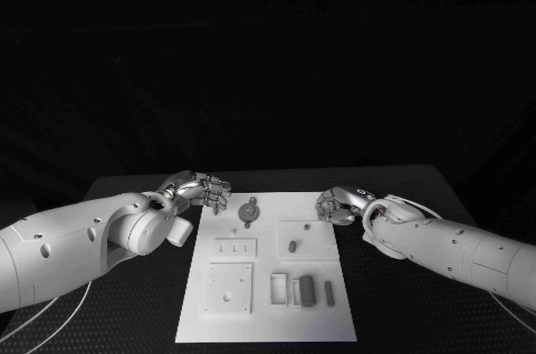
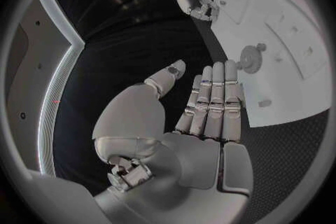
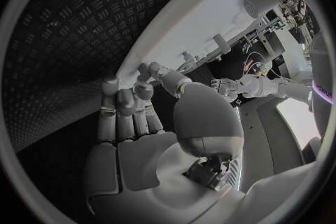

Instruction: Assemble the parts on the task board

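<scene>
The white task board (image 1: 268, 323) lies in the middle of the table. On it I see a round grey part (image 1: 248, 211) near the far edge, a small grey part (image 1: 293, 246) in a square recess, and two long parts (image 1: 305, 290) lying near the front. My left hand (image 1: 199, 190) hovers by the board's far left corner; its fingers (image 2: 213, 101) are partly curled and it holds nothing. The round part (image 2: 250, 57) lies just beyond them. My right hand (image 1: 338, 204) is at the board's far right edge, and its fingers (image 3: 126, 106) reach to the board (image 3: 210, 17), empty.
A raised square plate (image 1: 229, 288) with a hole and a small block with three slots (image 1: 235, 248) occupy the board's left half. Black ribbed table (image 1: 402, 183) surrounds the board. White cables trail by both arms.
</scene>
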